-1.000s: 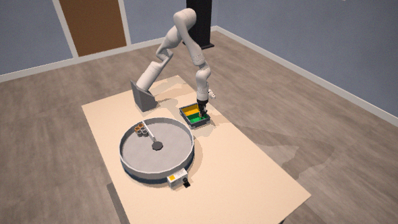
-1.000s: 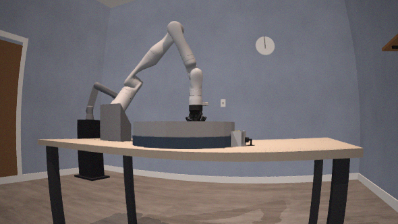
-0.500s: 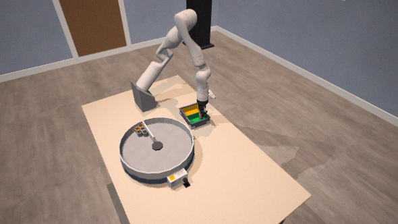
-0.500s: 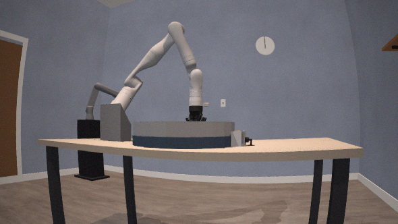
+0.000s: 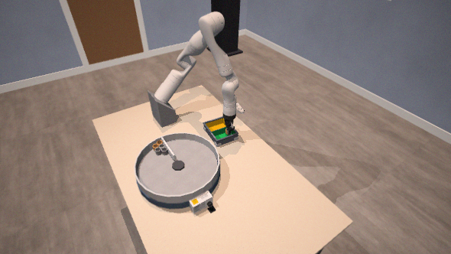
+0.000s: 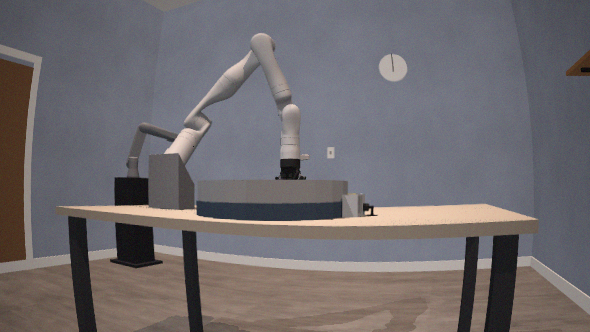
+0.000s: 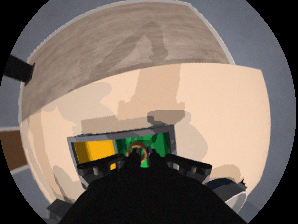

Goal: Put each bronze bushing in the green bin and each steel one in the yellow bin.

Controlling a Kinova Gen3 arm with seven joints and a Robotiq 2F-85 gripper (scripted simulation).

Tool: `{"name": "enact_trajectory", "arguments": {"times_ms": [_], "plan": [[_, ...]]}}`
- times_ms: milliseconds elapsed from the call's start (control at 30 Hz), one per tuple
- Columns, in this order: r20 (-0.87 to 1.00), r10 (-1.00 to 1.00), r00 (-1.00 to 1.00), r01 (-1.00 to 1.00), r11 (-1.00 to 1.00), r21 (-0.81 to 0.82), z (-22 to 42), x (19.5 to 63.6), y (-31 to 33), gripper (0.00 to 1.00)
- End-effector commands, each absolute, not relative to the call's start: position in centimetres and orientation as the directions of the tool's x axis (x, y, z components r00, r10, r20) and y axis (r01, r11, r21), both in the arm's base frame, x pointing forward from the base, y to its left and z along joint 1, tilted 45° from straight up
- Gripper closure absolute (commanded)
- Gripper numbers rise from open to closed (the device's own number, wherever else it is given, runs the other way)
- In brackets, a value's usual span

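Though hollow, round bronze bushing (image 7: 136, 144)

The gripper (image 5: 229, 131) (image 6: 290, 176) (image 7: 143, 151) has come down a little, its black body now sunk further behind the turntable's rim (image 6: 272, 186). The bronze bushing (image 7: 137, 143) at its fingertips has gone down with it, bringing it closer to the green bin (image 5: 219, 134) (image 7: 161, 142) beneath the gripper.
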State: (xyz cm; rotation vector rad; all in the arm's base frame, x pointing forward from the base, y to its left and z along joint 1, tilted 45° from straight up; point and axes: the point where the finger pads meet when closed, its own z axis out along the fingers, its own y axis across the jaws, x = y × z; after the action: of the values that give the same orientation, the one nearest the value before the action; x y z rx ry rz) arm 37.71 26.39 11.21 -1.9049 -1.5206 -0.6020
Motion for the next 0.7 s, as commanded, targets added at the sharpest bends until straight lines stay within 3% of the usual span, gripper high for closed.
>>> {"name": "enact_trajectory", "arguments": {"times_ms": [0, 667], "plan": [[0.686, 0.689, 0.234, 0.972, -0.146, -0.185, 11.15, 37.75, 26.45, 1.00], [0.686, 0.685, 0.244, 0.969, -0.152, -0.193, 10.30, 37.64, 27.34, 1.00]]}}
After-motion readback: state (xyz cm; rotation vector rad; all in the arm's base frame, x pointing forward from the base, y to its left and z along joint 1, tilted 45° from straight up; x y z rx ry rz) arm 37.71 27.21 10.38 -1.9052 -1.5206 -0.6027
